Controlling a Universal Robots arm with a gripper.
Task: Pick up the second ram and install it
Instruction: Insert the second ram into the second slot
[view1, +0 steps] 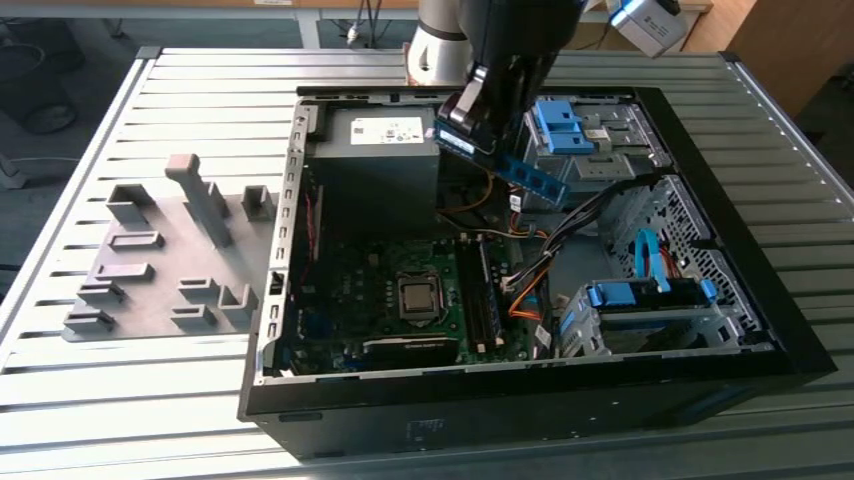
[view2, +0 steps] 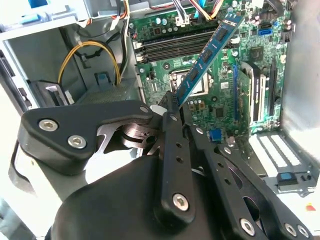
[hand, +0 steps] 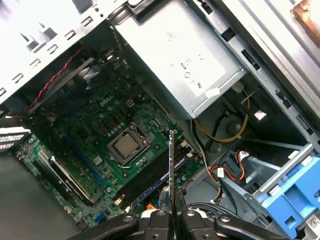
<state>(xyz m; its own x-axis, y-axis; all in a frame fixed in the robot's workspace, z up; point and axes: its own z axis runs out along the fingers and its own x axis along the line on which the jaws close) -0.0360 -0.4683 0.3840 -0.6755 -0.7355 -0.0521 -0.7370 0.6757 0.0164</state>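
Grip is the first matter here: the gripper (view1: 461, 125) is closed on the second ram (view1: 505, 165), pinching its flat faces near the middle of its length, so that the stick juts free on both sides of the fingertips. In the exterior view the stick hangs tilted in the air over the open computer case (view1: 534, 425), above the gap between the grey power supply (view1: 380, 150) and the blue drive cage (view1: 574, 130), touching nothing but the gripper. In the second wrist view the second ram (view2: 207, 55) runs out from the gripper (view2: 170, 107) over the green motherboard (view2: 220, 105), well above the long black slots (view2: 170, 47). The first wrist view has the second ram (hand: 171, 170) edge-on, a thin line rising from the gripper (hand: 171, 215) over those slots (hand: 150, 182) and beside the processor socket (hand: 127, 145).

The stick looks light and stiff, so it should neither sag nor bend in this hold. It is also thin and likely fragile: the chips on its faces and the contact edge would not take knocks or twisting well. Held near the middle, it has a free lever on each side, and I judge that any sideways bump could make it pivot between the smooth pads. A hold on the bare board edges or flat faces, clear of the contact edge, seems the safest. The grey holder tray (view1: 160, 260) lies on the slatted surface (view1: 134, 410) at the exterior view's left.
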